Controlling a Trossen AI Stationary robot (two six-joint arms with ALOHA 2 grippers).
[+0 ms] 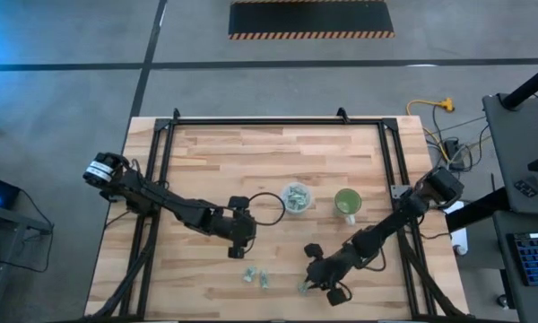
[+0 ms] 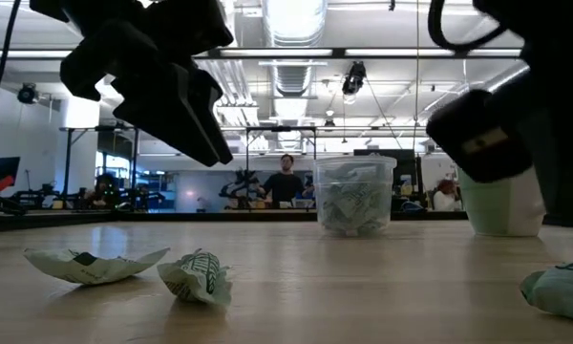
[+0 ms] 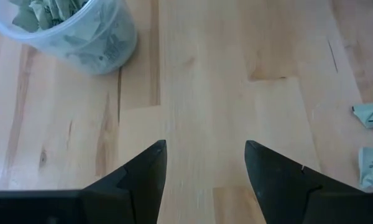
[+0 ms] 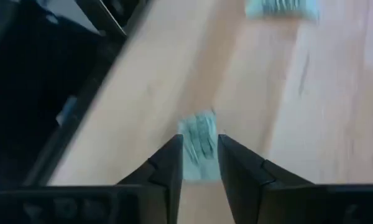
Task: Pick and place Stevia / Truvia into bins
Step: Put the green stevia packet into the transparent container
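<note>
The Stevia / Truvia sachets are small pale green and white packets. Two lie flat near the table's front (image 1: 256, 277), and one (image 4: 199, 144) lies below the fingers of my right gripper (image 4: 201, 158), which is open and slants down close over the table. Another sachet (image 4: 280, 7) lies beyond it. The clear cup (image 1: 297, 198), filled with sachets, and the green cup (image 1: 347, 205) stand upright mid-table. My left gripper (image 3: 205, 163) hovers open over bare wood, left of the clear cup (image 3: 68, 28), with nothing between its fingers. My right gripper is still above the sachet, which lies flat on the table. The fingers slant down from the table's right side. The view is blurred, but they do not touch the sachet.
A black metal frame (image 1: 278, 121) runs along the table's far edge and sides. In the low view, two crumpled sachets (image 2: 134, 268) lie at the near left and one (image 2: 562, 290) at the near right. A person stands far off in the room (image 2: 286, 177).
</note>
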